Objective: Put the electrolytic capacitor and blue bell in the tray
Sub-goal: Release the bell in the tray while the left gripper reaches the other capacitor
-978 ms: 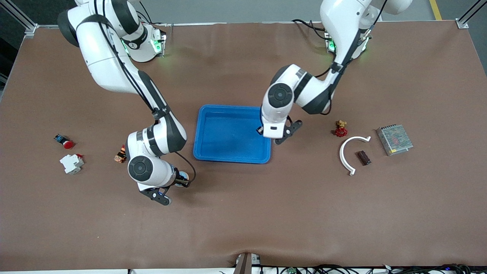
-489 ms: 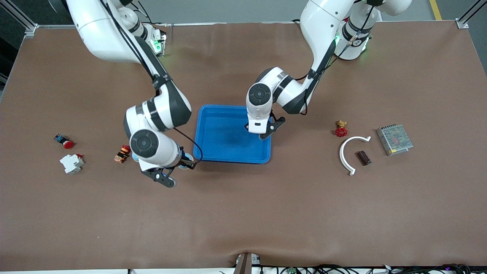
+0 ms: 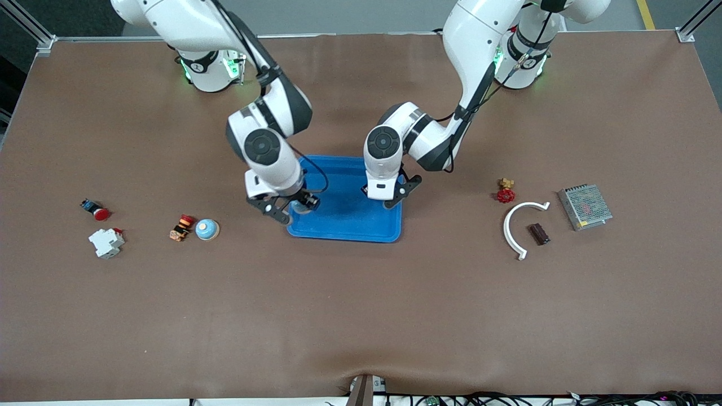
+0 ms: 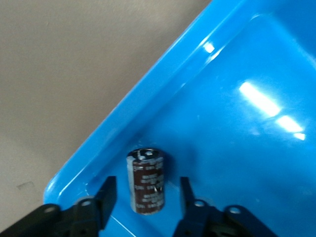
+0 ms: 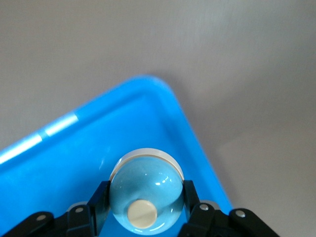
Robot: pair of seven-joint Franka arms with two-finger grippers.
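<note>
The blue tray (image 3: 344,235) lies mid-table. My left gripper (image 3: 388,197) is low over the tray's corner toward the left arm's end. In the left wrist view it (image 4: 147,183) is open, with a dark brown electrolytic capacitor (image 4: 146,180) in the tray (image 4: 237,123) between its fingers, a gap on each side. My right gripper (image 3: 296,206) is over the tray's corner toward the right arm's end. In the right wrist view it (image 5: 145,190) is shut on a light-blue bell (image 5: 144,195) above the tray (image 5: 74,153). A second blue bell (image 3: 207,229) sits on the table.
Toward the right arm's end lie an orange-black part (image 3: 180,227), a white breaker (image 3: 106,242) and a red push button (image 3: 96,211). Toward the left arm's end lie a red valve (image 3: 505,193), a white curved piece (image 3: 522,225), a small brown block (image 3: 538,233) and a metal power supply (image 3: 585,207).
My right arm has carried the bell from the table nearer the front camera to over the tray's corner, uncovering the second bell. My left gripper moved in over the tray.
</note>
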